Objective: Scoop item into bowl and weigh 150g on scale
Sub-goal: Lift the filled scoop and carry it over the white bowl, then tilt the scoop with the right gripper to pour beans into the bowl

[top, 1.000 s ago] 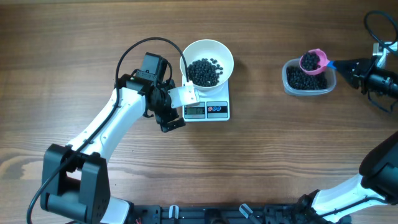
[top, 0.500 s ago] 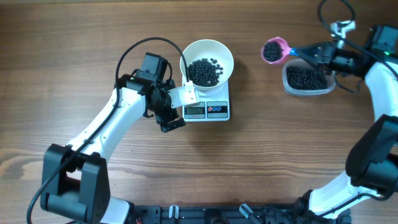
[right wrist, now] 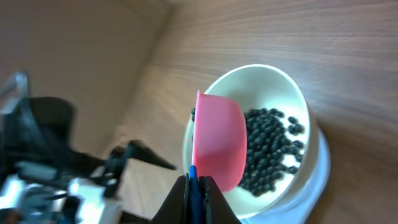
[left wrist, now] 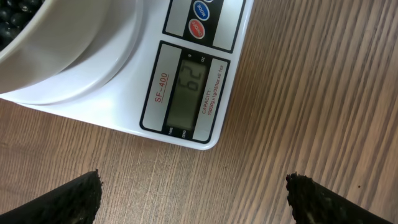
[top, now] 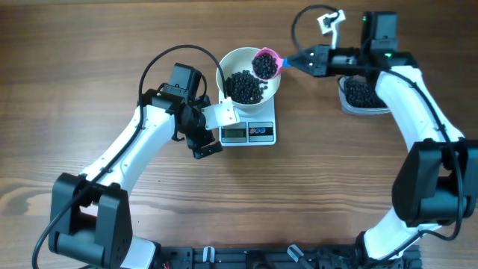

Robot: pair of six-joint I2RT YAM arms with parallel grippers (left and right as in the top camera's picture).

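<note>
The white bowl (top: 249, 58) stands on the scale (top: 263, 134) with a heap of black pellets (top: 243, 87) in it. My right gripper (top: 305, 60) is shut on the blue handle of a pink scoop (top: 265, 63). The scoop is full of pellets and hangs over the bowl's right rim. In the right wrist view the scoop (right wrist: 217, 143) hangs above the bowl (right wrist: 297, 93) and its pellets (right wrist: 268, 149), with the gripper (right wrist: 196, 183) clamped on the handle. My left gripper (left wrist: 194, 179) stands open over bare wood just left of the scale (left wrist: 124, 93), whose display (left wrist: 188, 93) is lit.
A clear plastic tub (top: 361, 96) holding more black pellets sits at the right, partly under the right arm. The left arm's cable loops above the bowl's left side. Bare wooden table surrounds the scale.
The right arm has swung left, carrying the filled scoop from above the tub to over the bowl's right rim. The left arm has stayed still.
</note>
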